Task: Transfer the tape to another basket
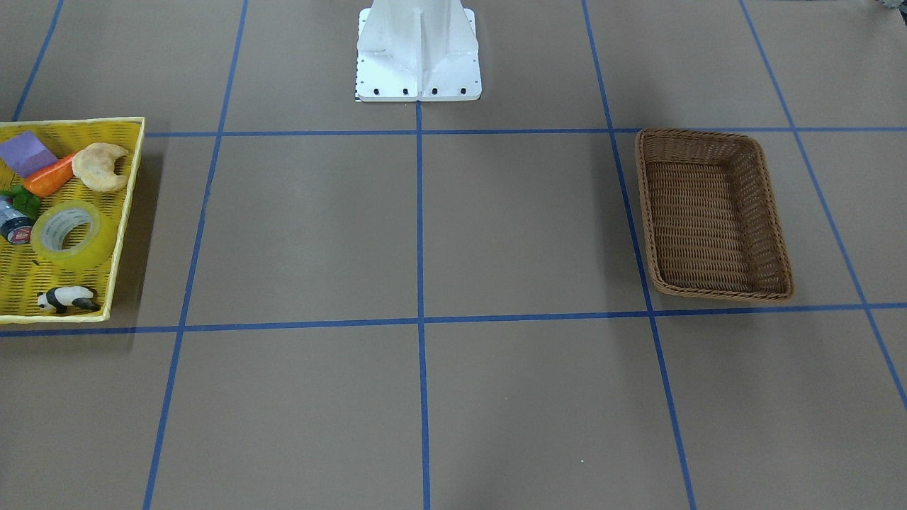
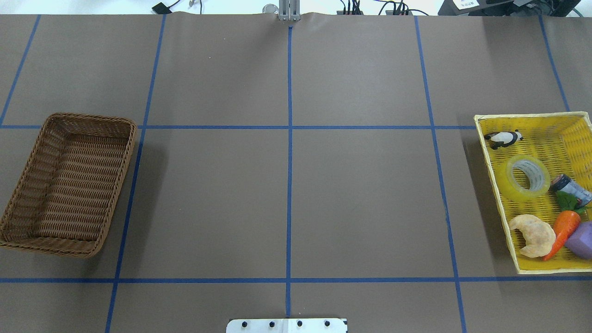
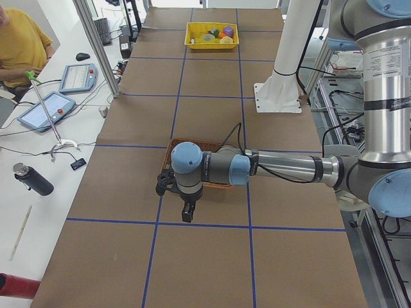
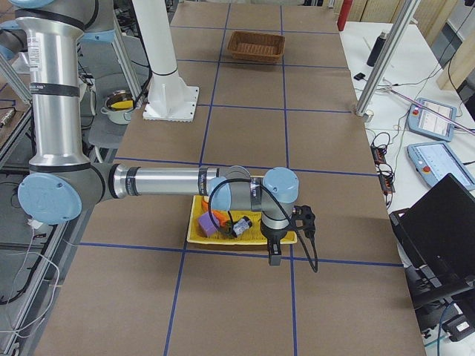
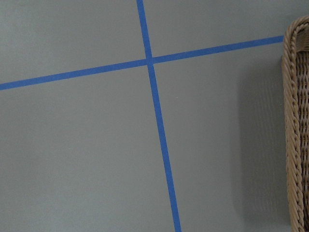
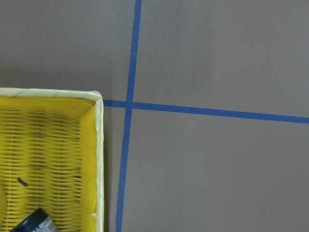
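1. The tape (image 2: pixel 508 182) lies flat, hole upward, in the yellow tray (image 2: pixel 532 122) at the worktop's (image 2: pixel 360 208) end on my right side.
2. In that tray the tape sits between the panda figure (image 2: pixel 504 138) and the croissant (image 2: pixel 534 235), with the small dark can (image 2: pixel 571 188) just beside it. I cannot tell whether the two touch.
3. A carrot (image 2: pixel 564 231), a purple block (image 2: pixel 582 238) and a green leaf (image 2: pixel 568 201) share the same tray, near the croissant.
4. The basket (image 2: pixel 69 185) stands at the opposite end, on my left side, well apart from the tray, and nothing lies in it.
5. My left arm (image 3: pixel 212 168) reaches out high beside the basket, on its outer side. Its wrist camera looks straight down on a crossing of blue lines (image 5: pixel 149 60), with the basket's braided rim at that view's right edge.
6. My right arm (image 4: pixel 245 194) reaches out high beside the yellow tray, on its outer side. Its wrist camera sees one tray corner and an end of the can at the bottom edge.
7. The left jaws show only in the side view, small and dark below the wrist, so I cannot tell whether they are spread or pressed together.
8. The right jaws are likewise seen only from the side, and their state I cannot tell either.
9. Neither pair touches the tape.
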